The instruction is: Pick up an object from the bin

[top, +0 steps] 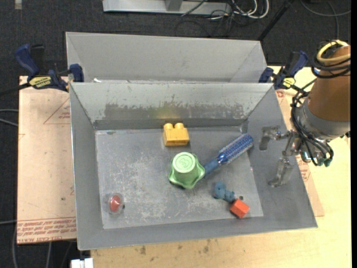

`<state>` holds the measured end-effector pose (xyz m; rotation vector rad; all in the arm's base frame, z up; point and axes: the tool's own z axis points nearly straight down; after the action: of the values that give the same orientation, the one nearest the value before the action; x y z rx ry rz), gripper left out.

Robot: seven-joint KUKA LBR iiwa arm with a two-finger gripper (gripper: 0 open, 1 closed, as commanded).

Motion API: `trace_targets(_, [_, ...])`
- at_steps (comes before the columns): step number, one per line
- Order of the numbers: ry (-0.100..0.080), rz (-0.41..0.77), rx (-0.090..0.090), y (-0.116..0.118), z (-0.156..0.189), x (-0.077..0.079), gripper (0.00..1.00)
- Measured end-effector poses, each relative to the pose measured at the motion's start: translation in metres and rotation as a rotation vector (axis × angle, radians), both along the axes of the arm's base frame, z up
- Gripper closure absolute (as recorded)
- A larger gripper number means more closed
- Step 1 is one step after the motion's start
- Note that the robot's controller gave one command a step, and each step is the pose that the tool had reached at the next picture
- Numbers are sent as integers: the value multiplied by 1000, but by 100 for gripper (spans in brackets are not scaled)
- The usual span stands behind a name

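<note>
gripper (268, 162) sits at the right side of the bin (167, 96), over the sloped right wall and off the flat floor; fingers (277, 175) are spread wide, one toward the back wall, one toward the front; nothing is between them, so no grasp; arm (330, 102), orange-covered, comes in over the right rim; nearest item is the blue hairbrush (228, 152), lying diagonally on the floor; its bristle head points up-right, near the back-side finger, with a visible gap between them; handle runs down-left to the green cup (186, 170); cup is upside down, base facing up, roughly mid-floor; handle end touches the cup or tucks under its rim, cannot tell which; yellow two-stud block (175, 134) lies behind the cup near the foot of the back wall, apart from it; small blue piece (223, 192) lies in front of the brush handle, shape too small to make out; orange-red cube (239, 208) lies just beside that piece, toward the front-right corner; small red round thing (115, 203) sits alone at front left, well apart from the rest; all six items lie loose on the bin floor
</note>
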<state>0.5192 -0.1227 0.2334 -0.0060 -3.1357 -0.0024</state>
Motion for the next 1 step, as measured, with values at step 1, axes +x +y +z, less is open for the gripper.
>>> trace_targets(1, [-8,171,2,57,-83,87,0])
